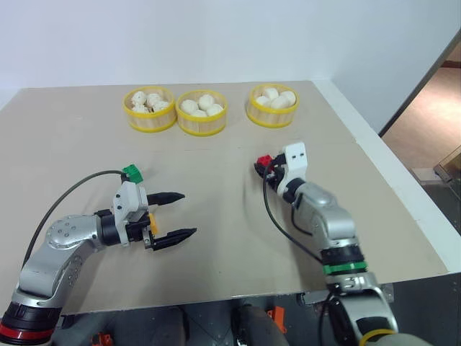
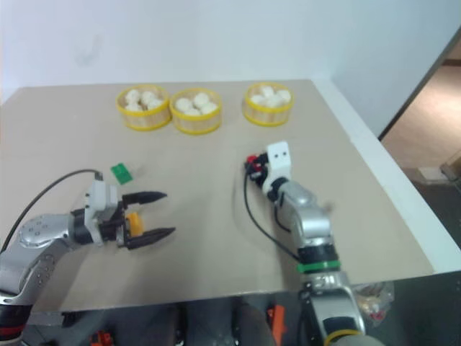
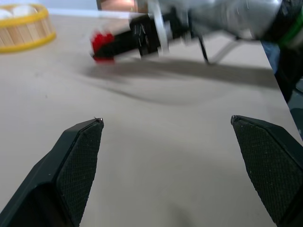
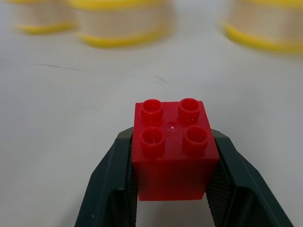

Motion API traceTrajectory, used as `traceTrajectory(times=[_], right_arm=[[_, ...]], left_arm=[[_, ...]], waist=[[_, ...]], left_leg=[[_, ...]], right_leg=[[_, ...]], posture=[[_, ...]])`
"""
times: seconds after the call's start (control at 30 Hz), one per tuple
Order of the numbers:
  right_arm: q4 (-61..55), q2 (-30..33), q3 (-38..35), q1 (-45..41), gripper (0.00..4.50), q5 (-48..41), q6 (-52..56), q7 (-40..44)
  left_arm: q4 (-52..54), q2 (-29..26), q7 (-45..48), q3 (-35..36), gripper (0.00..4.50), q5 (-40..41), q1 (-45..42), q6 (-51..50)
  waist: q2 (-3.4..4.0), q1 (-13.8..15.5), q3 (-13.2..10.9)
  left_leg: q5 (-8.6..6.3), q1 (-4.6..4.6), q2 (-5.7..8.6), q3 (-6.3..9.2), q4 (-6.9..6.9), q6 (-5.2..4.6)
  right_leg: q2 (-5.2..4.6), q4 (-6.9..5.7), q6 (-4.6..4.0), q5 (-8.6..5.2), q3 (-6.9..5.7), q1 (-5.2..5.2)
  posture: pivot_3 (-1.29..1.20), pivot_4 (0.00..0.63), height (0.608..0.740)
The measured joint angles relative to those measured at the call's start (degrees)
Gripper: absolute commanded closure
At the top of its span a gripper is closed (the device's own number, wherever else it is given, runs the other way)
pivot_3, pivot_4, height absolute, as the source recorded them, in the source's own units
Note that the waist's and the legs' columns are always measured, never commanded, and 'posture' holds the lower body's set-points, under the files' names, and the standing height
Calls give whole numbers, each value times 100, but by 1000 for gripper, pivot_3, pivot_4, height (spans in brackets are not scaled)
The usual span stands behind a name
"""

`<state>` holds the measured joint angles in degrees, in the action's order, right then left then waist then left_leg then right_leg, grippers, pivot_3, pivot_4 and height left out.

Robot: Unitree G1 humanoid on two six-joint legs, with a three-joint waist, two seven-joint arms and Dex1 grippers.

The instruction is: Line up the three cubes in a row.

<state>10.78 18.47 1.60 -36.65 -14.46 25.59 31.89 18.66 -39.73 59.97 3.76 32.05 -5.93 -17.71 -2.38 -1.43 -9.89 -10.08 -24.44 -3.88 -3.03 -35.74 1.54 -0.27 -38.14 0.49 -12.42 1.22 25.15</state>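
Surface (image 1: 216,238): beige board, bare across the middle, leaving room for a row of cubes.
Baskets (image 1: 202,112): three yellow round baskets of white buns along the far edge, well apart from the work area; not part of the task.
Right tool (image 1: 263,166): fingers pressed against two opposite sides of the red cube (image 4: 173,147), studs up; cube seemingly carried just above the surface, judged on its way to a row position.
Left tool (image 1: 178,214): fingers spread wide, nothing between them; pointed toward the middle of the surface, judged waiting its turn.
Green cube (image 2: 121,171): on the surface just beyond the left tool, untouched.
Orange-yellow cube (image 2: 132,223): close beside the left tool's base, partly hidden; touching or not, cannot tell.
Progress: cubes still scattered, no row formed.
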Motion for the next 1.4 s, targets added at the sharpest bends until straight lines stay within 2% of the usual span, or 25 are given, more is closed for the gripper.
traceTrajectory(times=[0.07, 0.2, 0.37, 0.57, 0.8, 1.03, 1.4], right_arm=[[-48, 536, 493, -138, 3224, -187, -252, 1601], [213, 984, 1320, -266, 3224, -283, -691, 3919], [1135, 875, 1608, -826, 3224, -144, -1215, 4916], [1974, 612, 1606, -1157, 3224, 25, -1706, 5243], [2726, 295, 1530, -1209, 3224, 164, -2418, 5166], [3403, 246, 1520, -1282, 3224, 378, -3115, 5187], [3886, 302, 1344, -1492, 3224, 543, -3393, 5394]], left_arm=[[-14, -88, 130, 20, 0, 10, 51, -11], [-124, -82, 178, 254, 0, 120, 106, 30], [-112, 129, 131, 359, 0, 97, 457, 362], [27, 168, 20, 502, 0, -56, 964, 674], [251, 201, -237, 560, 0, -52, 1042, 667], [263, 198, -332, 581, 0, -49, 1092, 651], [263, 169, -333, 582, 0, -46, 1107, 612]], waist=[[0, 5, 0], [1, -1, 0], [1, -22, -1], [0, 11, 0], [1, 17, -1], [1, 15, -1], [1, 14, -1]], left_leg=[[0, 2, -2, 6, 6, 0], [0, 4, -6, 8, 9, 0], [0, 4, -6, 7, 2, 0], [0, 3, -6, 6, 1, 0], [0, 3, -5, 5, -1, 0], [0, 4, -6, 5, 0, 0], [0, 5, -6, 4, 1, 0]], right_leg=[[4, 0, -9, -6, -8, 0], [10, -1, -15, -10, -11, 0], [9, -2, -13, -3, -9, -1], [5, -2, -15, -4, -11, -2], [4, -2, -13, -2, -10, -3], [5, -3, -14, -2, -9, -2], [5, -3, -16, -2, -9, -3]], posture=[[0, 150, 740], [0, 150, 740], [0, 150, 740], [0, 150, 740], [0, 150, 740], [0, 150, 740], [0, 150, 740]])
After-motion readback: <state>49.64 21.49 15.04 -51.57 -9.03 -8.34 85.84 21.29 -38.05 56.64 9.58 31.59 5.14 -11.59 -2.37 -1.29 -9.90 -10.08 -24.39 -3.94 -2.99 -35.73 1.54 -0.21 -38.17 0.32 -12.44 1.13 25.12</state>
